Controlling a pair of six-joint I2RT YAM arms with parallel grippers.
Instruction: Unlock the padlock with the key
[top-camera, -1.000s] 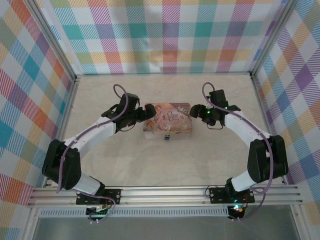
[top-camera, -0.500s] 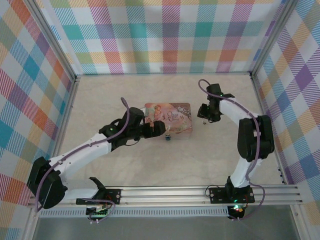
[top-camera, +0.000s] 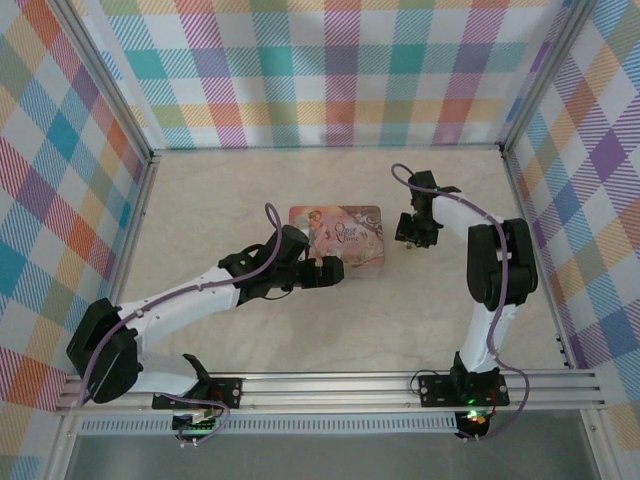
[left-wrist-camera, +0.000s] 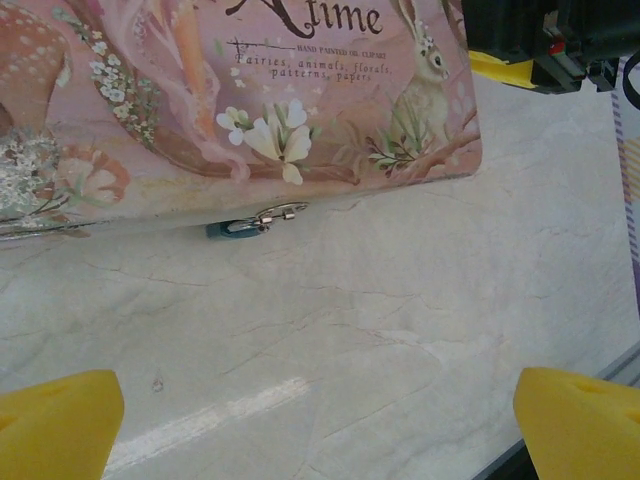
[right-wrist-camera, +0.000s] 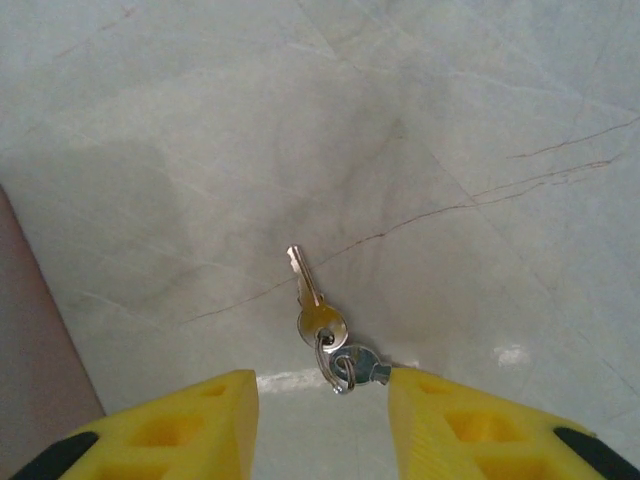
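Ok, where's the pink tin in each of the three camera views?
Top external: pink tin, middle of the picture.
Left wrist: tin spans the upper left, illustrated lid up.
Right wrist: probably the tin's side, a pinkish strip at the left edge.
Shared landmark: the pale marbled tabletop under it.

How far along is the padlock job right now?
Nothing finished: the padlock still hangs at the front clasp of the tin. In hand: right gripper straddles the key on the table, not yet gripping; left gripper is open facing the padlock. Left: pick up key, insert, turn.
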